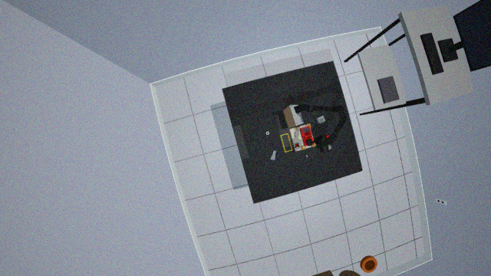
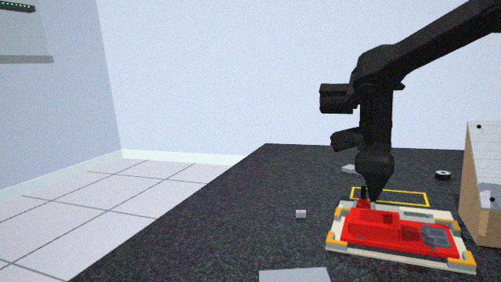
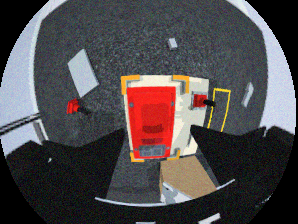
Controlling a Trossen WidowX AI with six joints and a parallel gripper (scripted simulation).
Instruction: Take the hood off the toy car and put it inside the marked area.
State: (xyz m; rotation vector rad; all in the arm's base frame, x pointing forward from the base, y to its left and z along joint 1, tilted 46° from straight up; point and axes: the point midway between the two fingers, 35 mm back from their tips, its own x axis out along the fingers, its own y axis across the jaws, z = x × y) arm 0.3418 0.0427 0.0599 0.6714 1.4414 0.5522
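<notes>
The toy car (image 1: 306, 131) (image 2: 407, 235) (image 3: 150, 97) has a red top with a raised block at one end and a grey panel at the other. It lies on a cream tray (image 2: 391, 257) (image 3: 157, 81) with orange corners. The hood seems seated in the red top; its edges are hard to tell. The marked area, a yellow outline (image 1: 283, 143) (image 2: 427, 199) (image 3: 222, 89), lies beside the tray with nothing in it. My gripper (image 2: 373, 197) (image 3: 158, 129) is open and empty, pointing down over the car. Its fingers overlap in the exterior view; their exact height is unclear.
A wooden box (image 2: 471, 200) (image 3: 185, 175) stands by the tray. A red piece with a black handle (image 2: 363, 204) (image 3: 200, 101) sits on the tray; another (image 3: 73, 106) stands on the table. A pale plate (image 3: 82, 75), small block (image 2: 300, 214) (image 3: 172, 43) and black-and-white ring (image 2: 442, 175) lie around.
</notes>
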